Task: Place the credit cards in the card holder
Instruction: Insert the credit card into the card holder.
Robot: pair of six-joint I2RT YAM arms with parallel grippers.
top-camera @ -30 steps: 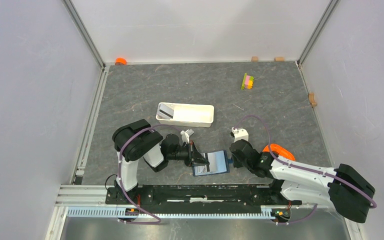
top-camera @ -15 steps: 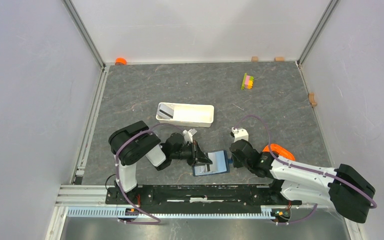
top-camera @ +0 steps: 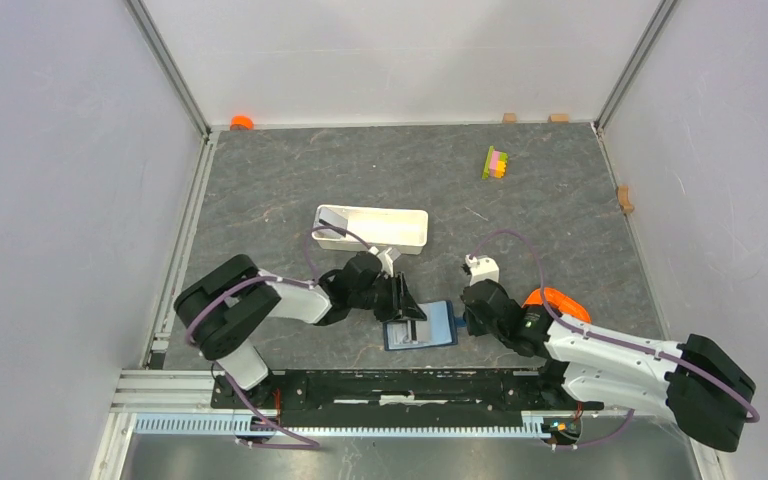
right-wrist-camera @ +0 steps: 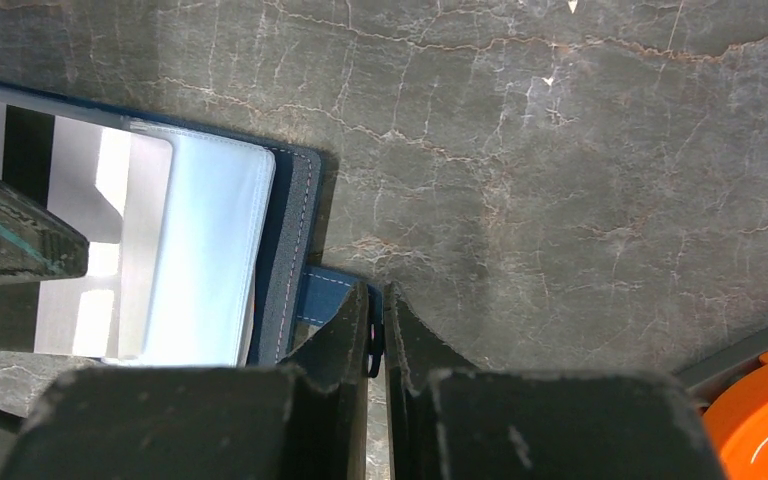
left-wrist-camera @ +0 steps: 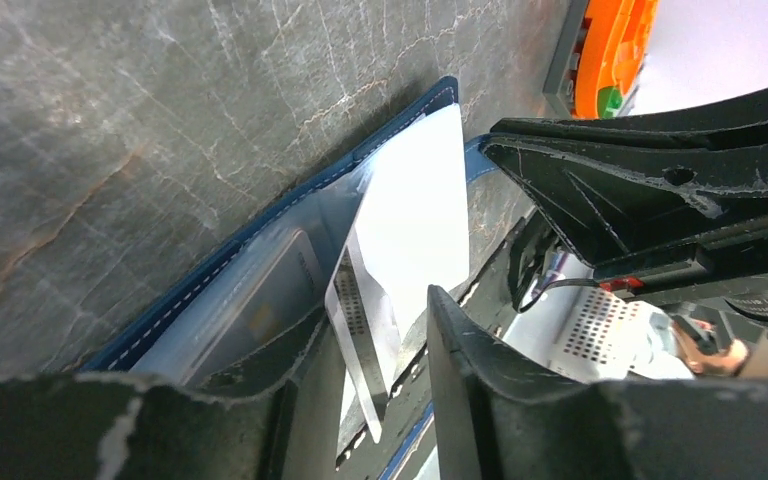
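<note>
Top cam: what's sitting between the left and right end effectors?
The open card holder, with a silvery credit card lying on it, sits between the left end effector and the right end effector. The top external view shows it.

card holder (right-wrist-camera: 290,220): navy outside, pale stitching, light grey-blue pockets inside. card (right-wrist-camera: 140,220) in it: silver, one black stripe. counter (top-camera: 360,170): dark grey with pale marble-like veins. tray (top-camera: 400,212) mid-frame: white. block stack (top-camera: 496,162) upper right: yellow/pink/green. orange bit (top-camera: 242,122) upper left.
</note>
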